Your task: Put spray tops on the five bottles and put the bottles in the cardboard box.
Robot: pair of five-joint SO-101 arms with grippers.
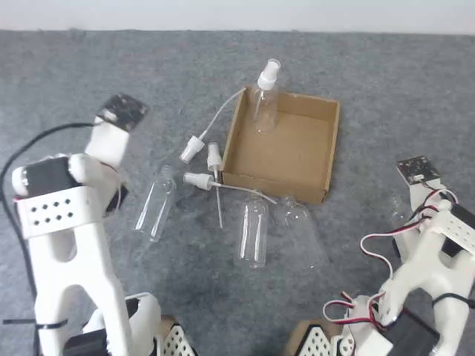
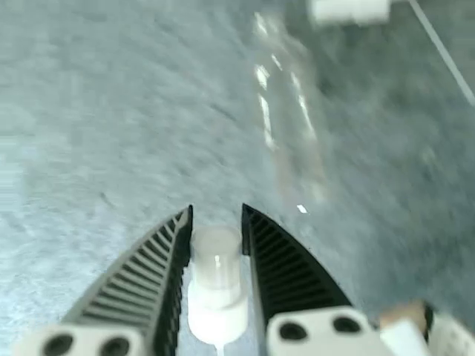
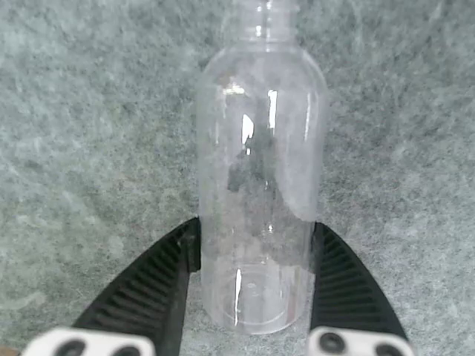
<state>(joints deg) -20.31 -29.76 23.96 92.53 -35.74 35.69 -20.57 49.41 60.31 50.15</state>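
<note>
White plastic left arm (image 1: 67, 222), dotted vent holes (image 1: 52, 210), black cable (image 1: 15, 170) behind left pincer (image 2: 215, 211), white right arm (image 1: 434, 248), red-white-black wires (image 1: 378, 248) behind right pincer (image 3: 256, 225), black ridged fingers (image 2: 159, 271), white screw-holed mounts (image 2: 82, 343) at finger bases.

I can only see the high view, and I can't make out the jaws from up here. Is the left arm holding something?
Observer: Yes. In the left wrist view, the left jaws are shut on a white plastic spray top.
Operator: Cool! What about the right arm?
Observer: The right jaws are closed on the lower body of a clear plastic bottle.
Operator: Does that bottle have a top on yet?
Observer: No. Its threaded neck is bare as far as the right wrist view shows.
</note>
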